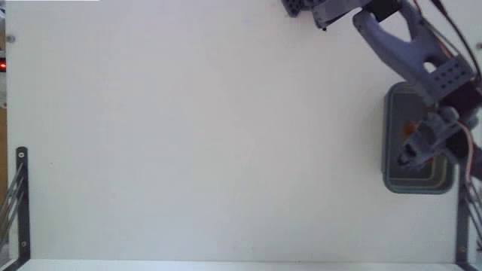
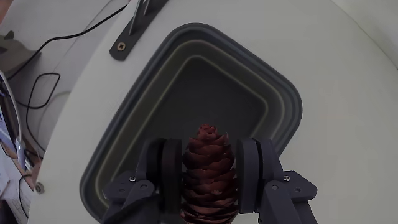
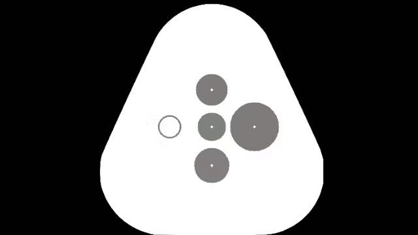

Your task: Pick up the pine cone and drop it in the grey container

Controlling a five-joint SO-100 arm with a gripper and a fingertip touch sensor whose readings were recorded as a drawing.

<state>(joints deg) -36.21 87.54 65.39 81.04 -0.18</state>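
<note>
I'm working at what looks like a hobby bench or home lab: a plain white table (image 1: 188, 135) with black metal brackets (image 1: 21, 199) at its near corners, loose black cables (image 2: 46, 81) trailing off its left edge in the wrist view.

fixed view: overhead, far, straight down on bench (image 1: 211, 135) | wrist view: behind pincer (image 2: 210, 167), close, looking down | shared: container (image 1: 393, 179), also wrist view (image 2: 155, 81)
</note>
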